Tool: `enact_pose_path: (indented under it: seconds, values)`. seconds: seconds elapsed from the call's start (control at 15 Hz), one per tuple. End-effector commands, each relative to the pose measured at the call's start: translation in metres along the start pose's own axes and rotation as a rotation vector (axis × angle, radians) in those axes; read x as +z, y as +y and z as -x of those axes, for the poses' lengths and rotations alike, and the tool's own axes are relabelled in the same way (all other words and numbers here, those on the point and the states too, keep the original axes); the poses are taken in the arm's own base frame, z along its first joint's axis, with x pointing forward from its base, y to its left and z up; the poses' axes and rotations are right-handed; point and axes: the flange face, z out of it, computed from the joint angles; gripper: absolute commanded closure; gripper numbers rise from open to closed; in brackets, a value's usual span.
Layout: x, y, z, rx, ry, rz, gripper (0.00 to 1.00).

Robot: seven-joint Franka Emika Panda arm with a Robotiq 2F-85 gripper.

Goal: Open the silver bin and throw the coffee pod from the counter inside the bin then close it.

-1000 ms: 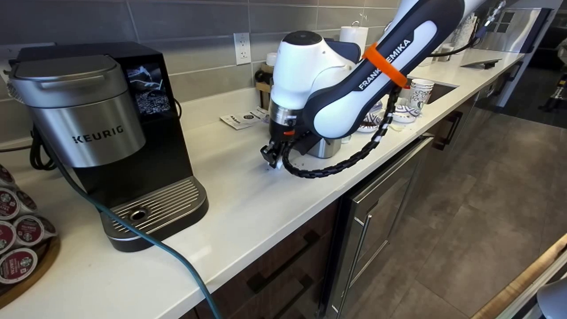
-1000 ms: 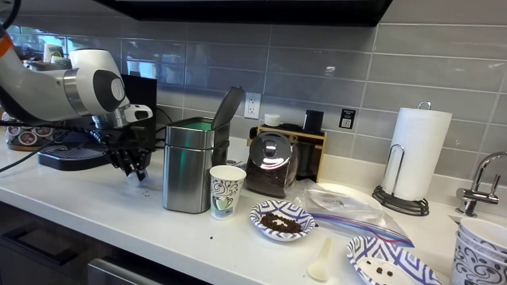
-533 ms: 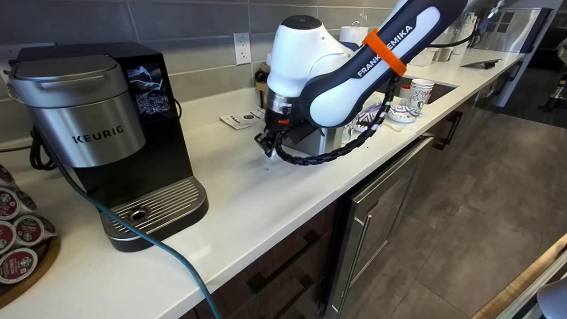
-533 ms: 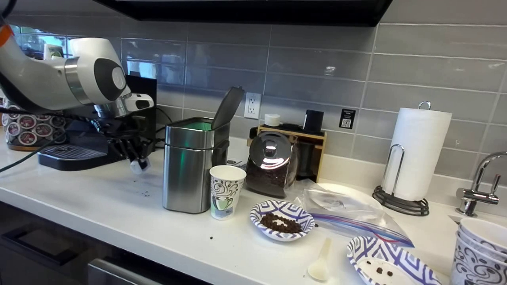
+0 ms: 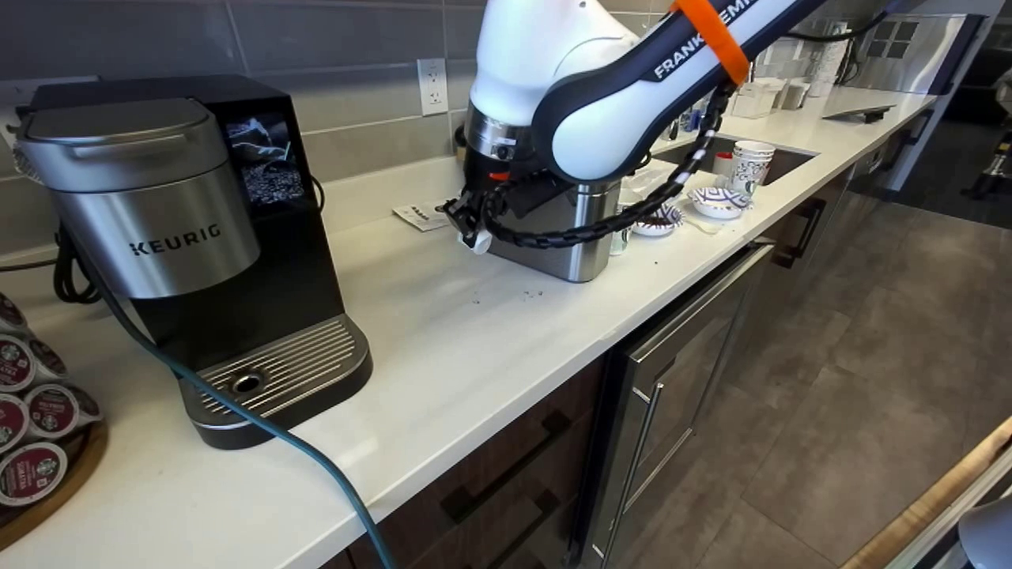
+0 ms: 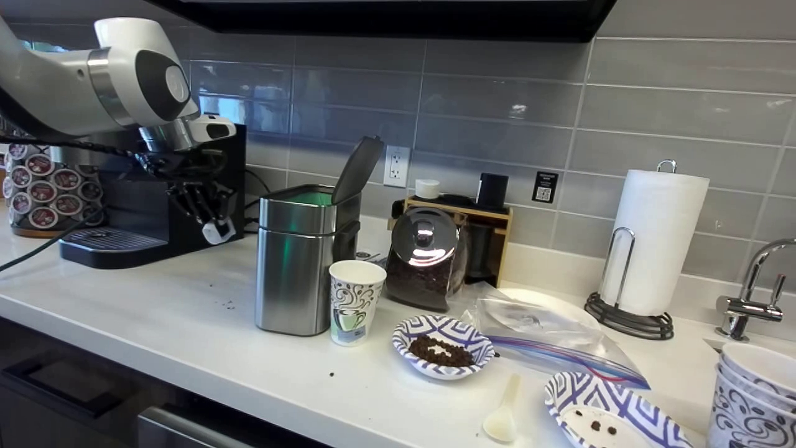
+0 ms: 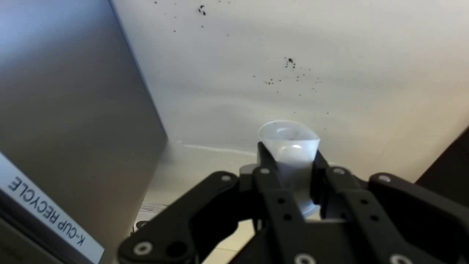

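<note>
Far left in an exterior view there's a stack of round maroon-and-white pods [image 6: 46, 193], with the boxy black coffee machine [image 6: 140, 211] at 3 o'clock from it. Just background.

Next along is the good bit: the black two-fingered end effector [image 6: 212, 224], hanging off the white jointed robot arm [image 6: 62, 93] (only arm around, so nothing's nearer). Its jaws are drawn in snug on the tiny white cup-shaped plastic coffee pod [image 6: 219, 233], and the pod looks clear of the smooth white desk [image 6: 168, 311]. In the wrist view its long axis runs roughly 12 to 6 o'clock.

Then there's the boxy brushed-steel silver bin [image 6: 295, 274], its dark flat lid [image 6: 359, 169] already up and leaning toward 1 o'clock. So opening's done and pickup looks done; dropping and closing are left. Here's what the next move hinges on: in an exterior view the bin's mouth [image 6: 314, 198] sits between 2 and 3 o'clock from the end effector, near, and apparently higher than the pod. Probably wants some lift first, then a shift toward 3. Go across too low and the pod would likely clip the bin and pop loose.

Right of that, a white patterned paper cup [image 6: 354, 305] stands just beside the bin, at 4 o'clock from it; hard to say whether they touch.
</note>
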Motion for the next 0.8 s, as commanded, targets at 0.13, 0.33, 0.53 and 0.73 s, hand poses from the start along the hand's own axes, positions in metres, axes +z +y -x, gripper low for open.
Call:
enact_pose_path:
  seconds: [0.13, 0.33, 0.53, 0.73]
  values:
    - [-0.064, 0.021, -0.005, 0.03, -0.004, 0.006, 0.94]
    - [-0.097, 0.041, -0.014, 0.041, -0.006, 0.005, 0.94]
    - [-0.122, 0.072, -0.02, 0.026, -0.01, -0.004, 0.94]
    - [-0.135, 0.108, -0.025, 0.001, -0.01, -0.023, 0.94]
